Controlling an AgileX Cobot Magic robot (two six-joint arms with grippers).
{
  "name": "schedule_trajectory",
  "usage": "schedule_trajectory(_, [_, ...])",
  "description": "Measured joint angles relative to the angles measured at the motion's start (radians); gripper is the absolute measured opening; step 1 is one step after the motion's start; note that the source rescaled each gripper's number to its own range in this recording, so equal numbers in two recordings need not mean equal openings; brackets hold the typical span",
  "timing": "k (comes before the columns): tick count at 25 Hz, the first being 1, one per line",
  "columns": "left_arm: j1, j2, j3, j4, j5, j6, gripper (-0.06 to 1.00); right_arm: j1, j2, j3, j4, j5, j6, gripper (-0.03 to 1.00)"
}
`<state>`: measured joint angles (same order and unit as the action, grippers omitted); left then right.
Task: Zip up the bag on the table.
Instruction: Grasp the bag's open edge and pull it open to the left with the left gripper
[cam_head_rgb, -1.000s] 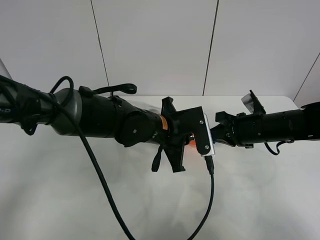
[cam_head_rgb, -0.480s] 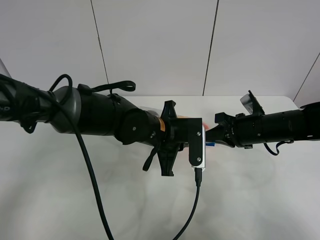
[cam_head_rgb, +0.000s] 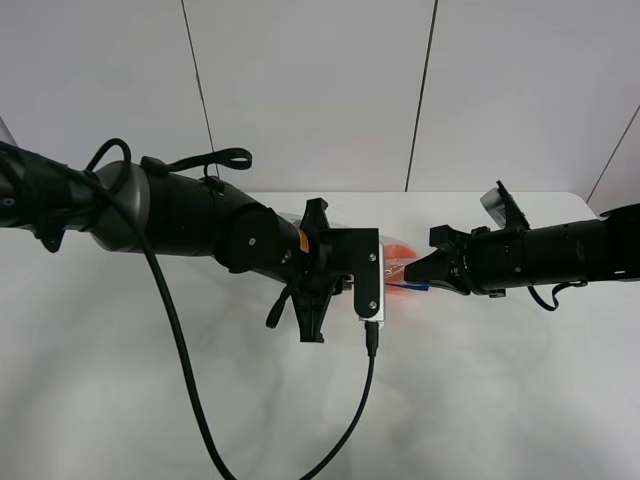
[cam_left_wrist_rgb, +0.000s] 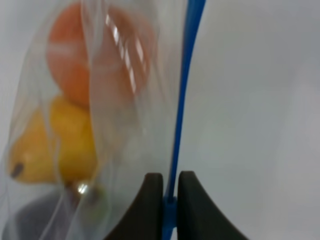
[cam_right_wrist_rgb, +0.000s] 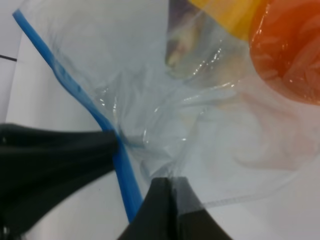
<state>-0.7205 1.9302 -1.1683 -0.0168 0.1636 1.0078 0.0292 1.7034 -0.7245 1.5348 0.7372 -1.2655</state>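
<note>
The clear bag (cam_head_rgb: 398, 262) lies on the white table (cam_head_rgb: 500, 400) between my two grippers, mostly hidden by the left arm. In the left wrist view the left gripper (cam_left_wrist_rgb: 170, 200) is shut on the bag's blue zipper strip (cam_left_wrist_rgb: 184, 85). An orange (cam_left_wrist_rgb: 95, 50), a yellow pear (cam_left_wrist_rgb: 55, 145) and a dark eggplant (cam_left_wrist_rgb: 30, 220) show through the plastic. In the exterior view the left gripper (cam_head_rgb: 313, 332) points down at the table. The right gripper (cam_head_rgb: 408, 272) is shut on the bag's end by the zipper strip (cam_right_wrist_rgb: 75, 90), with its fingers (cam_right_wrist_rgb: 55, 160) pinching the plastic.
The left arm's black cable (cam_head_rgb: 190, 370) hangs across the table's front left. The same cable (cam_head_rgb: 350, 420) loops up to the left wrist camera (cam_head_rgb: 371, 285). A white panelled wall (cam_head_rgb: 320, 90) stands behind the table.
My left gripper has slid left along the zipper strip, away from the right gripper. More of the bag now shows between them. The right arm has not moved.
</note>
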Motion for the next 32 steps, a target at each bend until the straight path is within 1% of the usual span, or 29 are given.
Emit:
schedule_trajectory(14, [0.164,0.000,0.000,0.017,0.051,0.003,0.00,0.000,0.000,0.000,-0.004,-0.026,0.000,0.00])
schedule_trajectory(21, [0.243,0.000,0.000,0.084,0.056,0.003,0.00,0.000,0.000,0.000,-0.006,-0.029,-0.001,0.00])
schedule_trajectory(24, [0.279,0.000,0.000,0.127,0.056,0.003,0.00,0.000,0.000,0.000,-0.007,-0.039,-0.001,0.00])
schedule_trajectory(27, [0.328,0.000,0.000,0.163,0.058,0.002,0.00,0.000,0.000,0.000,-0.007,-0.048,-0.001,0.00])
schedule_trajectory(30, [0.374,0.000,0.000,0.179,0.060,-0.004,0.00,0.000,0.000,0.000,-0.009,-0.049,-0.001,0.00])
schedule_trajectory(32, [0.390,0.000,0.000,0.175,0.058,-0.010,0.00,0.003,0.000,0.000,-0.004,-0.042,-0.001,0.00])
